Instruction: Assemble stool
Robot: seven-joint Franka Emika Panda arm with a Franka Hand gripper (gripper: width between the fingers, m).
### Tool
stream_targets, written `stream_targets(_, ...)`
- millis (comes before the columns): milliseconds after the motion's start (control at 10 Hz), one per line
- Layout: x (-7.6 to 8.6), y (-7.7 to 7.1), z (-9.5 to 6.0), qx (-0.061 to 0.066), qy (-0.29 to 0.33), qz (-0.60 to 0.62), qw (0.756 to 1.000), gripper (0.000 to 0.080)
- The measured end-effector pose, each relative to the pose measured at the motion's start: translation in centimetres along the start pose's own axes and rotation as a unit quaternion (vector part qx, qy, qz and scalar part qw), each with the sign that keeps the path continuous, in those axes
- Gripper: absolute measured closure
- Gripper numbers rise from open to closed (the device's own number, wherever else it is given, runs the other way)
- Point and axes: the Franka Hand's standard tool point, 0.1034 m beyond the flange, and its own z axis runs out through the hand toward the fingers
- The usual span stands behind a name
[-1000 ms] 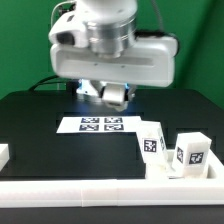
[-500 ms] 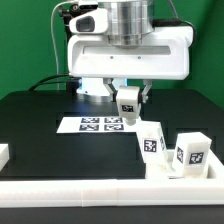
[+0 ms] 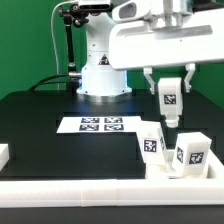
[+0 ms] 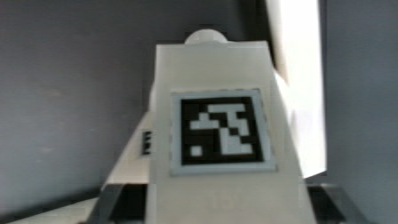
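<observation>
One leg [image 3: 169, 106]: clamped upright in your claw [image 3: 169, 92], clear above the desk [image 3: 40, 135], presumably so it travels unobstructed.

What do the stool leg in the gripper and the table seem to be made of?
The stool leg, clamped in the gripper: probably white plastic, matte; smooth even faces, rounded tip, with a black-and-white tag on it. The table: black, matte, no glare; cloth or coated board, hard to tell.
</observation>
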Motion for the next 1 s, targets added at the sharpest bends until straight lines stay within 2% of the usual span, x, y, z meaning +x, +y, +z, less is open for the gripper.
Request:
stream_targets(100, 0.1, -0.6, 0.0, 0.011, 0.032, -0.005, 0.999, 0.0461)
stream_targets(200, -0.3, -0.7, 0.2, 0.013, 0.039, -0.011, 0.999, 0.0461)
stream_targets(400, 0.0, -1.0, 0.3, 0.010, 0.031, -0.035, 0.999, 0.0461)
stream_targets(600, 1.4, -2.0, 1.4, 0.008, 0.039, -0.090, 0.995, 0.0461)
stream_targets(700, 2.3, -1.8, 1.8, 0.004, 0.040, -0.124, 0.991, 0.0461)
stream_targets(1000, 2.2, -1.8, 1.9, 0.004, 0.038, -0.122, 0.992, 0.0461)
